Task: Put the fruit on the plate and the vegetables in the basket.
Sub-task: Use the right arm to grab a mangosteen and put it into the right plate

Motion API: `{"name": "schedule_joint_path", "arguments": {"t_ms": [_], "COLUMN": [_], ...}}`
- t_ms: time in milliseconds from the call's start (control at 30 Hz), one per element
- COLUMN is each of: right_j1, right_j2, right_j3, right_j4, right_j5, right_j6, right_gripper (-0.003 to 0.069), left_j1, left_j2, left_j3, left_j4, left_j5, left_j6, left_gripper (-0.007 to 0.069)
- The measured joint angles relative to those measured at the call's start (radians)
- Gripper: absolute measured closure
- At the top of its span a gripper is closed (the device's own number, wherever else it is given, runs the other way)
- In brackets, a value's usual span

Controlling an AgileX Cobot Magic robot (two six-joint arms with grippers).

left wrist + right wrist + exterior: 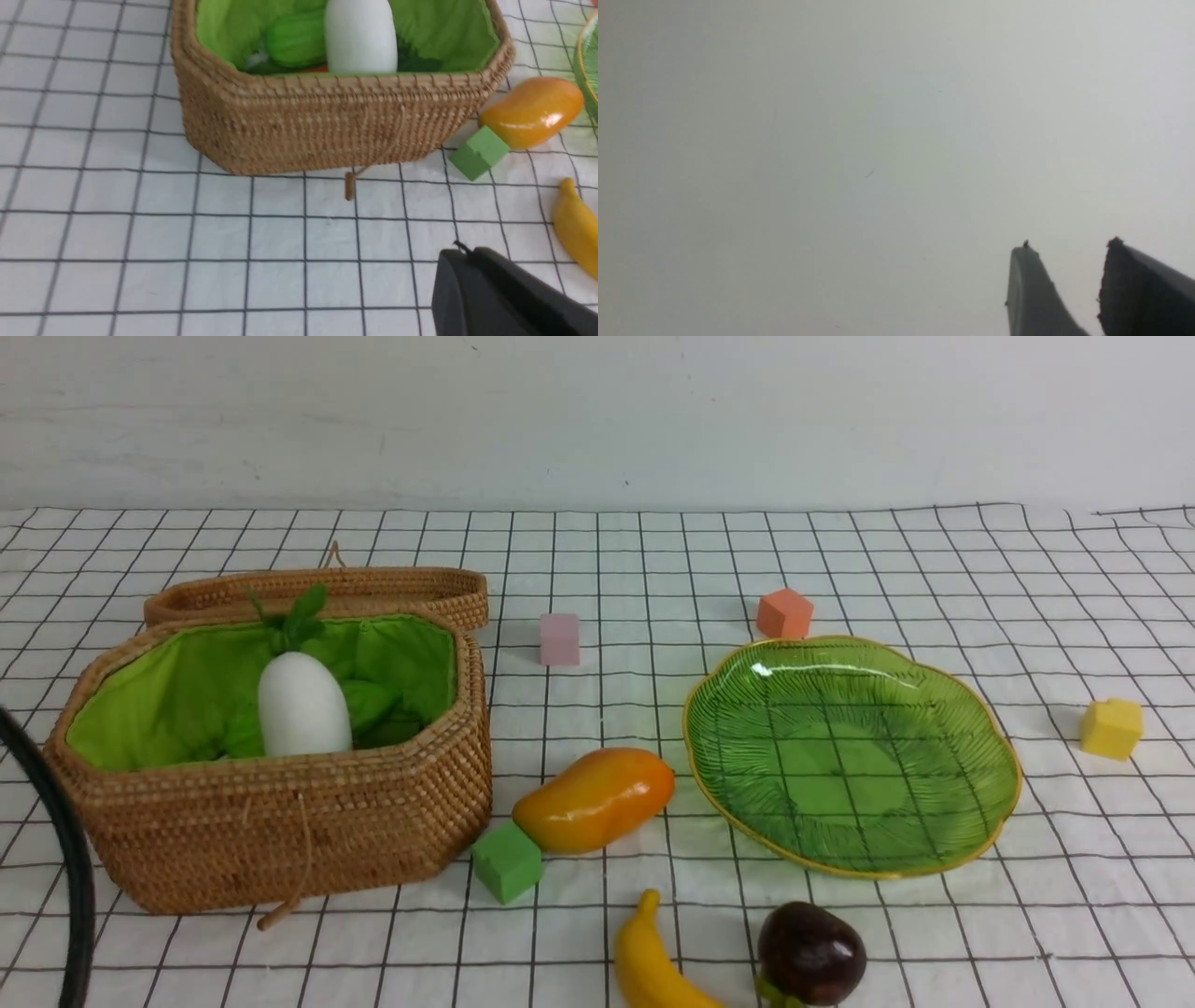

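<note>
Basket (280, 831) at left edge of cloth (597, 569): radish (301, 707) inside, carrot (318, 69) only an orange sliver. Plate (850, 756) right of centre, bare. Fruit next, by my reading: grip mango (594, 800) across its narrow width, avoiding the touching green cube (506, 861). Banana (653, 961) and purple fruit (810, 954) cut off at near edge. Left gripper (457, 254) pressed together, empty. Right gripper (1069, 243) spread, empty.

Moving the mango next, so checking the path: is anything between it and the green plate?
Nothing visible. Only bare checked cloth lies between the mango and the plate. The green cube sits at the mango's opposite end, away from the plate.
</note>
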Motion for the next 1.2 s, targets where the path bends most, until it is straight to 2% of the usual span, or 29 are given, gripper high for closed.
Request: {"name": "schedule_joint_path", "arguments": {"t_ms": [100, 200, 300, 400, 500, 533, 567, 633, 733, 767, 833, 867, 900, 1033, 1133, 1200], "right_j1": [0.0, 0.0, 0.035, 0.138, 0.231, 0.238, 0.297, 0.348, 0.445, 0.454, 0.472, 0.473, 0.475, 0.475, 0.475, 0.475], "right_j2": [0.155, 0.245, 0.394, 0.601, 0.74, 0.74, 0.81, 0.848, 0.946, 0.968, 1.03, 1.044, 1.102, 1.23, 1.334, 1.358], "right_j3": [-0.167, -0.222, -0.278, -0.303, -0.304, -0.304, -0.305, -0.305, -0.31, -0.312, -0.312, -0.312, -0.312, -0.312, -0.313, -0.314], "right_j4": [-0.089, -0.104, -0.033, 0.112, 0.2, 0.207, 0.255, 0.276, 0.283, 0.281, 0.279, 0.279, 0.281, 0.29, 0.297, 0.297], "right_j5": [0.124, 0.199, 0.461, 0.718, 0.788, 0.789, 0.781, 0.754, 0.676, 0.664, 0.643, 0.643, 0.634, 0.552, 0.42, 0.392], "right_j6": [-0.076, -0.104, -0.171, -0.288, -0.344, -0.348, -0.376, -0.384, -0.398, -0.399, -0.399, -0.399, -0.398, -0.345, -0.297, -0.293], "right_gripper": [0.0414, 0.0414, 0.0414, 0.0411, 0.0391, 0.0389, 0.0362, 0.0328, 0.0196, 0.0169, 0.0065, 0.0056, 0.0002, -0.0017, 0.0013, 0.0032], "left_j1": [0.0, 0.0, 0.0, 0.0, 0.0, 0.0, 0.0, 0.0, 0.0, 0.0, 0.0, 0.0, 0.0, 0.0, 0.0, 0.0], "left_j2": [-0.003, -0.003, -0.003, -0.003, -0.003, -0.003, -0.003, -0.003, -0.003, -0.003, -0.003, -0.003, -0.003, -0.003, -0.003, -0.003], "left_j3": [0.086, 0.128, 0.149, 0.151, 0.151, 0.151, 0.151, 0.151, 0.151, 0.151, 0.151, 0.151, 0.151, 0.151, 0.151, 0.151], "left_j4": [-0.027, -0.029, -0.03, -0.029, -0.029, -0.029, -0.029, -0.029, -0.029, -0.029, -0.029, -0.029, -0.029, -0.029, -0.029, -0.029], "left_j5": [-0.065, -0.092, -0.109, -0.116, -0.115, -0.115, -0.113, -0.111, -0.106, -0.106, -0.106, -0.106, -0.106, -0.107, -0.107, -0.107], "left_j6": [-0.005, -0.007, -0.007, -0.01, -0.01, -0.01, -0.01, -0.01, -0.01, -0.01, -0.01, -0.01, -0.01, -0.01, -0.01, -0.01], "left_gripper": [0.0638, 0.0638, 0.0638, 0.0638, 0.0638, 0.0638, 0.0638, 0.0638, 0.0638, 0.0638, 0.0637, 0.0637, 0.0637, 0.0635, 0.0632, 0.0631]}}
